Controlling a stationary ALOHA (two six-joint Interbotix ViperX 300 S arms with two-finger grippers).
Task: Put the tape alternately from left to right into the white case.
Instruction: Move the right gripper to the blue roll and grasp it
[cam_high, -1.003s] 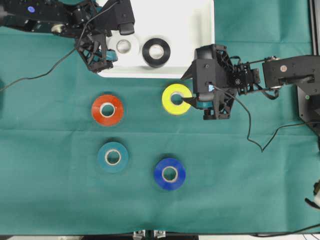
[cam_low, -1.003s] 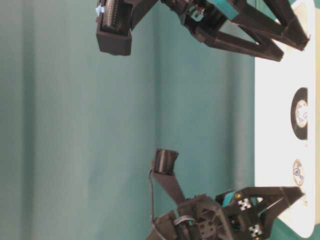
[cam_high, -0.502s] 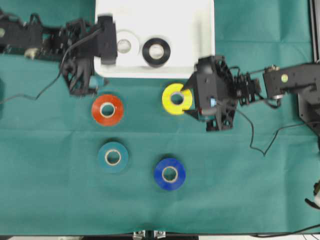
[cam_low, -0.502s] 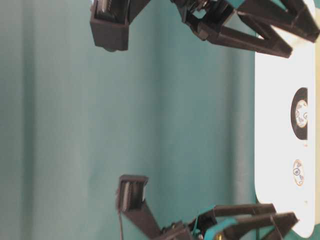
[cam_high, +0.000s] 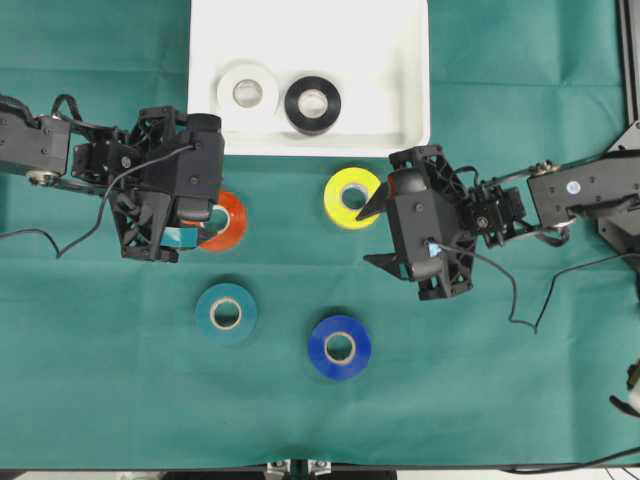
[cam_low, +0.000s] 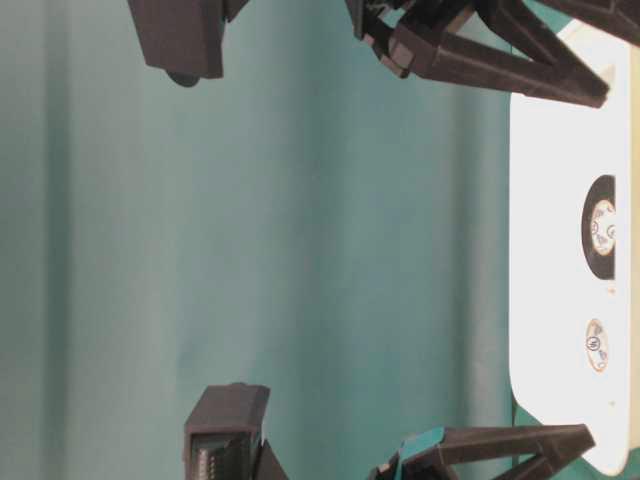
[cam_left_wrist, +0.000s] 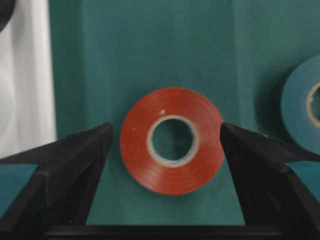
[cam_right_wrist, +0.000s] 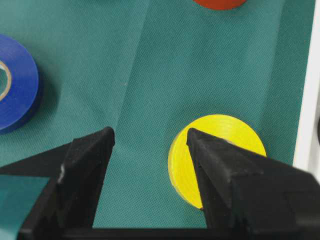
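Surface: green cloth (cam_high: 120, 400) covers the whole work area, with the white case (cam_high: 400, 80) lying at its far edge in the overhead view.
Done: two rolls lie flat side by side inside the case, the white roll (cam_high: 247, 92) to the left and the black roll (cam_high: 312, 104) to the right.
Left to do: four rolls remain on the cloth, namely the red-orange roll (cam_left_wrist: 171, 140), the yellow roll (cam_high: 350, 197), the teal roll (cam_high: 226, 313) and the blue roll (cam_high: 339, 347); by count the task reads as about one third complete.
Left gripper (cam_left_wrist: 165, 150): jaws spread wide and empty, one finger on each side of the red-orange roll with cloth showing between finger and roll only on the left, so no contact is seen there.
Right gripper (cam_right_wrist: 150, 150): jaws apart and empty; one finger overlaps the near part of the yellow roll in the wrist view, while the gap between the fingers lies mostly over bare cloth beside it; whether that finger touches the roll cannot be told.
Likely step: the blue roll appears to be the next pick, judging from how the right gripper moves past the yellow roll towards it.
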